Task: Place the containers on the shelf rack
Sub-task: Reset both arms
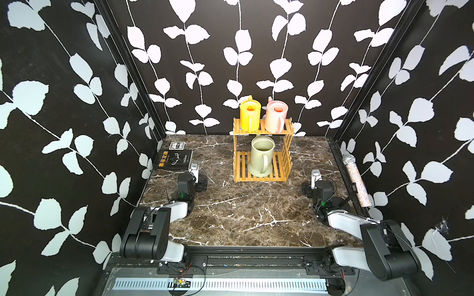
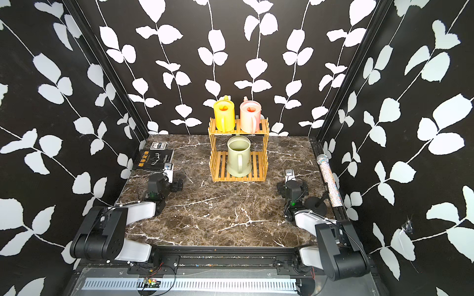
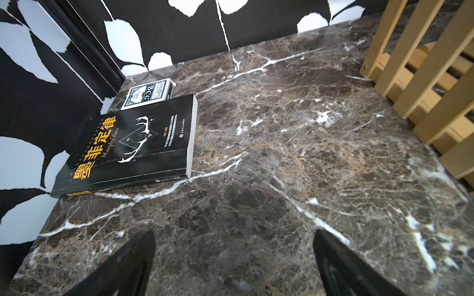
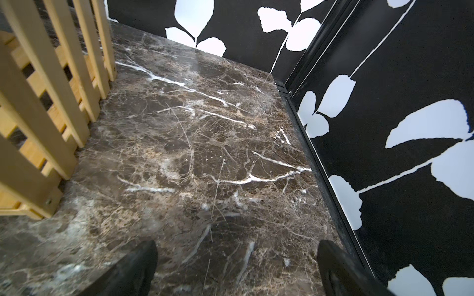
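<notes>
Far left by the wall I see the black book [image 1: 173,159] flat on the marble table [image 1: 243,212], w/ a card deck [image 1: 177,145] just behind it. My left gripper [image 3: 234,234] sits low over the table nr the book's front-right corner, jaws spread wide, nothing btwn them, only bare marble below in the wrist view. Centre-back stands the shelf rack [image 1: 239,167], upright, open front toward me. Top tier: yellow can [image 1: 249,116] on the left and pink can [image 1: 275,118] on the right, side by side, both upright, handles toward me, spouts toward the back wall. Bottom tier: green can [image 1: 259,159], upright, handle to the front, rim close under the top tier. So all 3 containers are on the rack. My right gripper [image 4: 237,243] sits low nr the rack's front-right corner, not touching it, jaws also wide and empty. Far right, a glittery microphone [image 1: 357,182] lies along the table's edge rail.
</notes>
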### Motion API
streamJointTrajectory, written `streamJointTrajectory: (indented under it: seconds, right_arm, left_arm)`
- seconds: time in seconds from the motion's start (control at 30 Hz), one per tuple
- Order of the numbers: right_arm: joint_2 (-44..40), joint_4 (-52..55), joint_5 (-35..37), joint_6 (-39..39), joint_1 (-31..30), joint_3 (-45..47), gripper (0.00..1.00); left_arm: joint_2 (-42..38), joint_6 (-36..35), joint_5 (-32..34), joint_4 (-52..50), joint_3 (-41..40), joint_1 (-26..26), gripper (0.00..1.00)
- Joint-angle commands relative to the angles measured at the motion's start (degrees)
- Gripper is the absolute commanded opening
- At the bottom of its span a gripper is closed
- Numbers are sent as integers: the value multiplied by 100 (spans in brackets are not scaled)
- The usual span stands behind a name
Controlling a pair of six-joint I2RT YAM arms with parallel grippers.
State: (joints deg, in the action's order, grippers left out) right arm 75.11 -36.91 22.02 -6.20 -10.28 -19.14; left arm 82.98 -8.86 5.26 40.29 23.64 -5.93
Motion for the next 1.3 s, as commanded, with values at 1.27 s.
streamJointTrajectory:
  seconds: [1.27]
  right_arm:
    - [1238,-1314,-716,717,686,-301,99]
  left_arm:
    - [605,306,680,1203,-115,101,99]
